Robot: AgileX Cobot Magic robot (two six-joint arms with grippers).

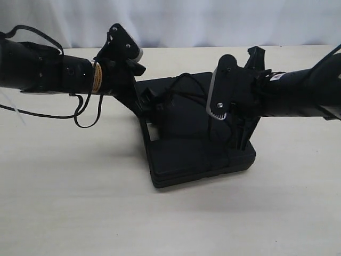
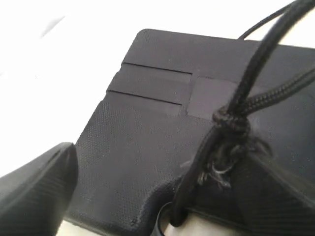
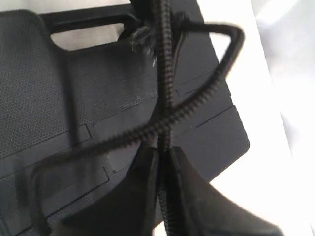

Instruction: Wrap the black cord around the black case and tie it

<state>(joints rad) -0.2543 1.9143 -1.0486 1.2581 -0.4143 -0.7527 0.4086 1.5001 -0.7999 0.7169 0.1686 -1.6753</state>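
The bare pale desk (image 1: 80, 213) is closest, and on it, about the middle, the case (image 1: 197, 160) lies flat with one short edge turned toward the front. Far left, thin cables (image 1: 80, 114) hang in loops under my left arm, which reaches in over the case's far left corner. My left claw (image 2: 157, 196) stands spread wide, and between its fingers there is the cord over the case's textured lid. The cord (image 2: 256, 64) slants down there. Its frayed knot (image 2: 229, 123) sits just beside one finger (image 2: 280, 196), though I cannot tell whether the two touch. Below the knot a strand drops over the case's edge. Further right, the wrist view on my right arm shows the frayed end close to the handle slot (image 3: 88, 34). There the cord bends into a loop above the lid and crosses over itself. My right claw (image 3: 162, 162) hangs above the right half of the case, with its fingers pressed together on one strand of the cord. That strand runs straight up from the pinch toward the slot, and the other slants across it.
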